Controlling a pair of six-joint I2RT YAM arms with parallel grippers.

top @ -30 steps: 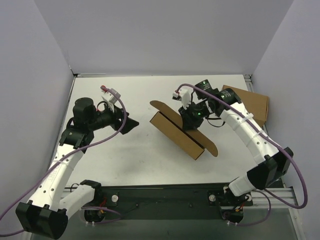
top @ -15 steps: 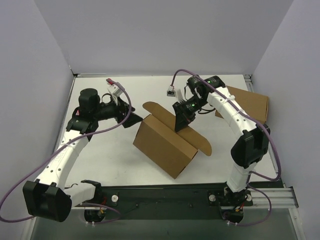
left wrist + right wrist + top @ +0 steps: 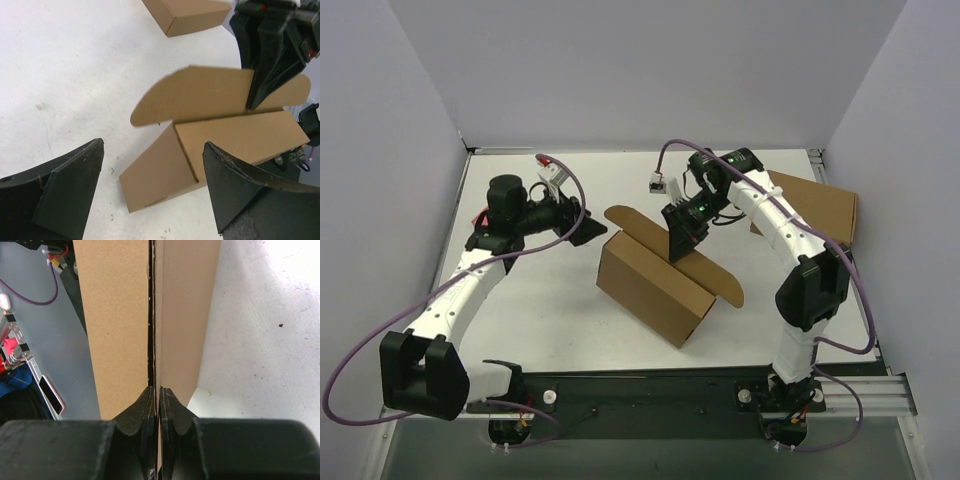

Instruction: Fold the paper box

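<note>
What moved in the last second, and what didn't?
The right gripper, pinching a flap the whole time, tipped the paper box so more of it shows from above, and dragged it a little toward the left arm. The open left gripper swung in closer to it. The other box at the far right stayed put.

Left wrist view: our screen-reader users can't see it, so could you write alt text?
The right gripper pinches a rounded flap of the paper box on a white table. The open left gripper frames it; a second box lies beyond.
</note>
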